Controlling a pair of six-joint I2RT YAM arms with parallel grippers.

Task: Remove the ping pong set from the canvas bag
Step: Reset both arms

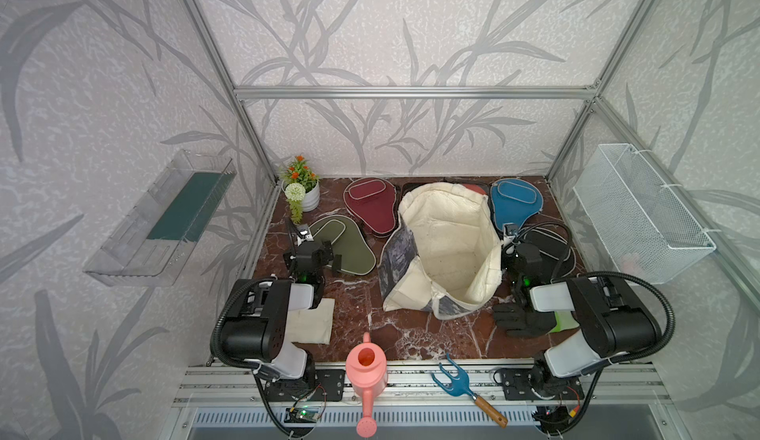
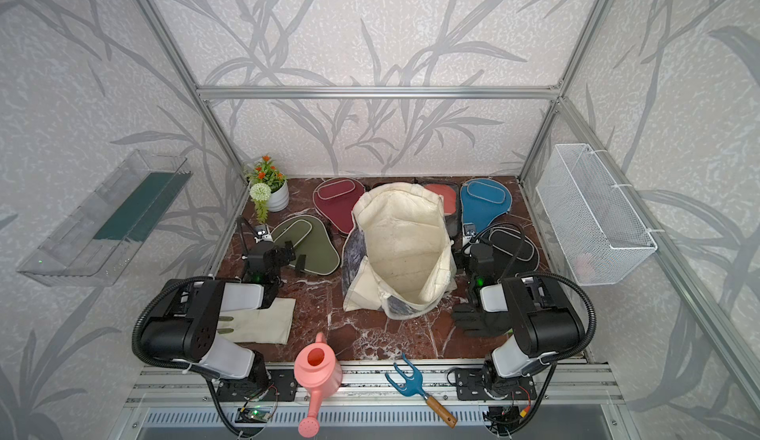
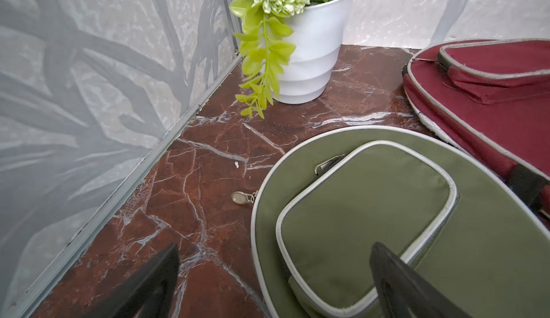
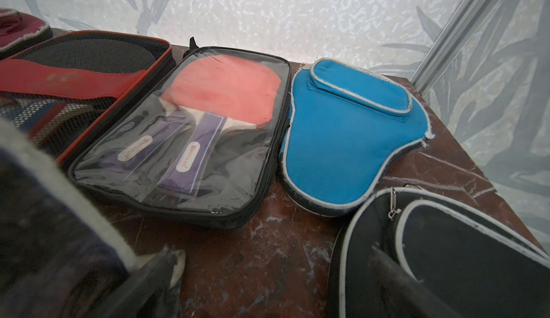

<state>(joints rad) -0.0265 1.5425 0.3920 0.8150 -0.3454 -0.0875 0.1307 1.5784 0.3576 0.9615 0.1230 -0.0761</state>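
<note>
1. Ping pong set (image 4: 184, 129) out on counter (image 1: 411, 335) around canvas bag (image 1: 448, 232): olive case (image 1: 349, 248), maroon case (image 1: 370, 207), blue case (image 1: 514, 203), black case (image 4: 476, 260); bag apparently empty.
2. Nothing held: left fingers (image 3: 395, 283) apart above olive case, right fingers (image 4: 151, 286) apart between bag wall and black case.
3. Risk: snagging bag fabric or case piping on a low pull-back.

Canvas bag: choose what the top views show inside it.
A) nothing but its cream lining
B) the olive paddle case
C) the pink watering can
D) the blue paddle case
A: in both top views the canvas bag stands open with only bare cream lining showing, while the blue paddle case and olive paddle case lie outside it.
</note>
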